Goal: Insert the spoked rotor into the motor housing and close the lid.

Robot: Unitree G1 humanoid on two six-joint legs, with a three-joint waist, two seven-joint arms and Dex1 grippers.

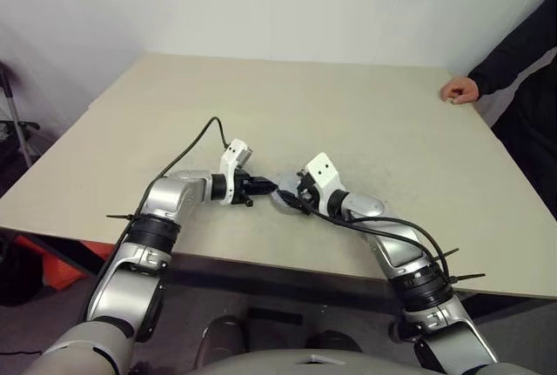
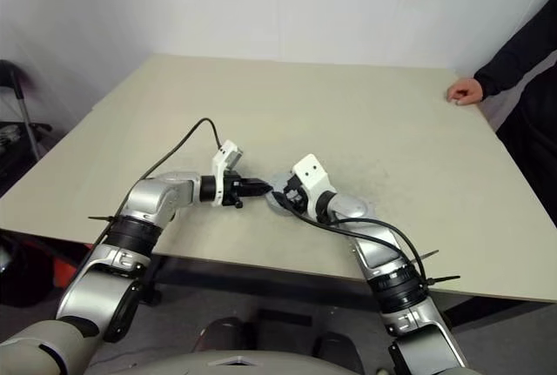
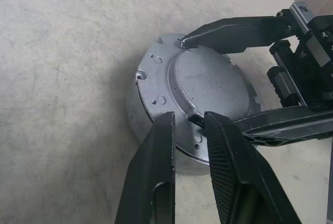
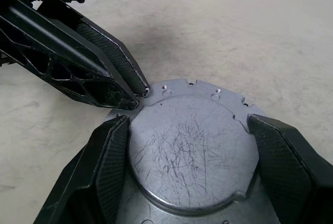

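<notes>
Now lid (image 4: 195,154) between right gripper (image 4: 192,146) jaws

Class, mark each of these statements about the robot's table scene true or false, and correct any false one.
1. The lid sits between the right gripper fingers. True.
2. The left gripper has its fingers spread wide apart. False: they are nearly together, tips at the lid's rim.
3. A person's hand rests on the table at its far right edge. True.
4. The lid lies at the far edge of the table. False: it sits near the front edge, between the two grippers.
5. The lid's raised centre is scratched. True.
</notes>
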